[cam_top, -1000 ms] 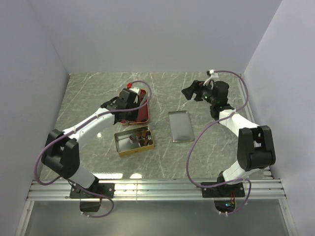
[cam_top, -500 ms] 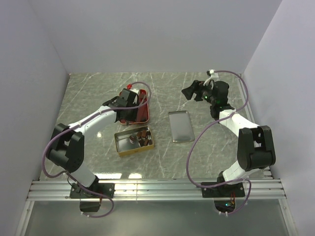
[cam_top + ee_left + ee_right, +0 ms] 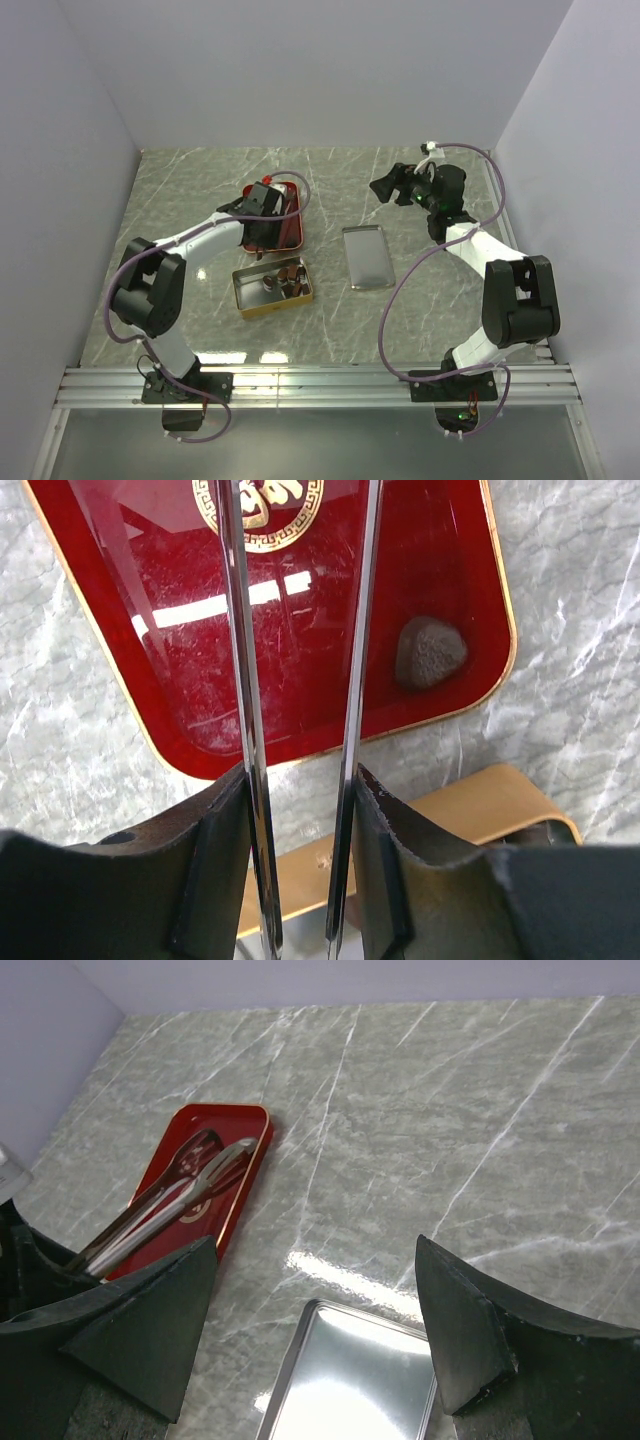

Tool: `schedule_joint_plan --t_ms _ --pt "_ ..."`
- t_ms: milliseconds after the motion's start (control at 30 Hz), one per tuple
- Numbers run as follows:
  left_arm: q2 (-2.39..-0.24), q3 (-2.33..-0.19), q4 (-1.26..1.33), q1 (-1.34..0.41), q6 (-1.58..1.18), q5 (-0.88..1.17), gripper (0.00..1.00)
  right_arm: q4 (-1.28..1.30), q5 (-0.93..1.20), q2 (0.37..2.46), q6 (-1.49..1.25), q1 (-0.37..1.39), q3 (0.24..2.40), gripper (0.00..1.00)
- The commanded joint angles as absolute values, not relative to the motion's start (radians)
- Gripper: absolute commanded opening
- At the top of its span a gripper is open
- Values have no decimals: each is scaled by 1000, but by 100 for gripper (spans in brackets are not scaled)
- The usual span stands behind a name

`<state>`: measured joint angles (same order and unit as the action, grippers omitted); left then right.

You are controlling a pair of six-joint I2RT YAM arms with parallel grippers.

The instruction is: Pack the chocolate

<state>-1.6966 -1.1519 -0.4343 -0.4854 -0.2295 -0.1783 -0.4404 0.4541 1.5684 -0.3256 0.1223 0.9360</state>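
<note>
My left gripper is shut on metal tongs, whose two arms stand slightly apart and reach out over the red tray. One dark brown chocolate lies on the tray just right of the tongs. In the top view the left gripper hangs over the tray. The gold tin sits in front of the tray and holds several chocolates. My right gripper is open and empty, raised over the table at the far right.
A silver lid lies flat on the marble table between the two arms, right of the gold tin. It shows under the right gripper as well, the lid near that view's bottom edge. White walls close in three sides.
The left arm has swung its elbow to the right, and its gripper with the tongs has shifted slightly over the red tray. The right arm has not moved.
</note>
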Motion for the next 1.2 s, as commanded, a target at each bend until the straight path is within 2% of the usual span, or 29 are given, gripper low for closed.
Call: schedule_joint_plan --t_ms 0,467,600,767,1167 --pt "-1709 -1213 -393 -479 -210 -153 46 -474 460 1565 -333 109 963 86" --pt "-1753 -1244 -387 -472 -190 -143 43 -477 463 1575 -337 106 965 86" --pt "-1750 -1238 -370 -472 -184 -140 33 -479 465 1577 -337 104 965 86" --pt "-1738 -1244 -382 -471 -179 -149 28 -483 466 1577 -339 103 963 86" --pt "-1537 -1157 -482 -471 -225 -175 27 -492 485 1591 -348 98 969 86"
